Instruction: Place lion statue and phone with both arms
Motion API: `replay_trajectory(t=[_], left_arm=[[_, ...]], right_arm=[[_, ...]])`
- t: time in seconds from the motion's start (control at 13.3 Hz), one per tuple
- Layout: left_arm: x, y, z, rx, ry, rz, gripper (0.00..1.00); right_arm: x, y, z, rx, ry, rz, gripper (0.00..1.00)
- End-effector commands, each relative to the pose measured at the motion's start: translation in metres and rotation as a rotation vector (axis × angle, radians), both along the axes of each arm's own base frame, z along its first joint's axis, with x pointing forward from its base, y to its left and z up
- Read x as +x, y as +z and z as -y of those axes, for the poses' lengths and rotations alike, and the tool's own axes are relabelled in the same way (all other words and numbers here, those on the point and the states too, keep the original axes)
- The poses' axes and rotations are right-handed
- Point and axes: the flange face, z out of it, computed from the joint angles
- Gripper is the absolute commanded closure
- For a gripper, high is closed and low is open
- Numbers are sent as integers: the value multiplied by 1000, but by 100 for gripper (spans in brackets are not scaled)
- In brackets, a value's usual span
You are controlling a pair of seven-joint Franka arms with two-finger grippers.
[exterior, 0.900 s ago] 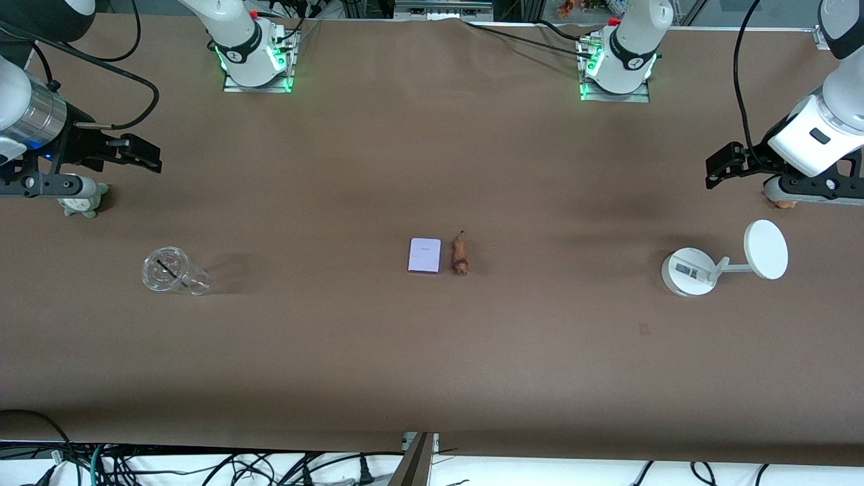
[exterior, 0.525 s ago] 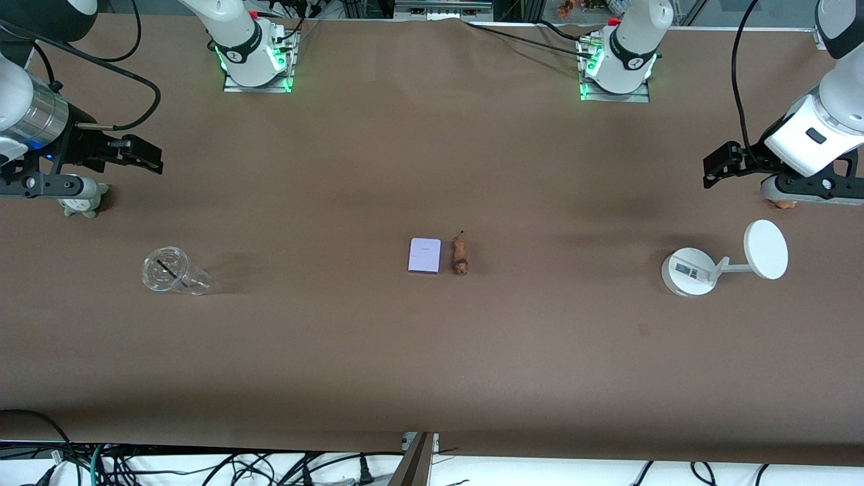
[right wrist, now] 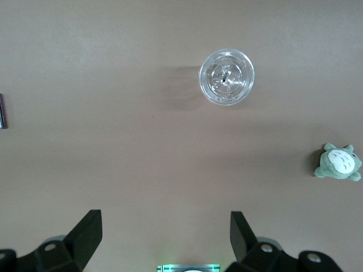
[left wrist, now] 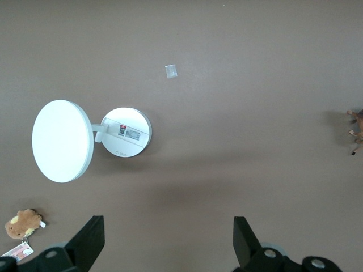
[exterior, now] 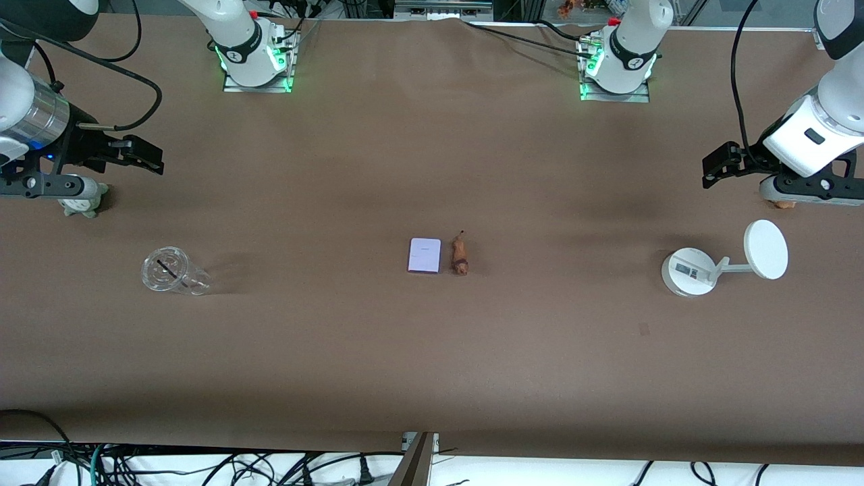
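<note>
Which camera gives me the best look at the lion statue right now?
The front view: the lion statue shows whole, lying mid-table beside the phone. The left wrist view catches only part of it at the frame's edge. The right wrist view does not show it, only a sliver of the phone.

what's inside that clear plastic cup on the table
The clear cup lies near the right arm's end of the table. From above, the right wrist view shows only its domed lid with a dark straw; any contents cannot be made out.

Phone [exterior: 424,255] pale lavender; lion statue [exterior: 460,256] orange-brown; table [exterior: 432,351] brown.
</note>
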Motion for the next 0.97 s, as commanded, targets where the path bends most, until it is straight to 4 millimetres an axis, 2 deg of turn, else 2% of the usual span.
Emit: replay_trajectory(t=[0.0,0.22,0.38,0.67,0.82,0.9], left_arm=[[0,-10,26,-46,-25,-43,0],[5,-46,75,-62,-73,-122,0],[14,-76,119,-69,-14,-121,0],[30,-148,221,-139,164,-59,0],[29,-190,274,-183,246,-24,0],[31,-211,289,-174,265,15,0]], right_arm=[[4,5,-2,3,-15,9,0],[4,5,-1,3,-17,9,0],[4,5,-1,-2,-15,9,0],[4,5,1,-5,-18,11,0],[4,6,1,-7,-48,13,0],[5,5,5,-7,-46,13,0]])
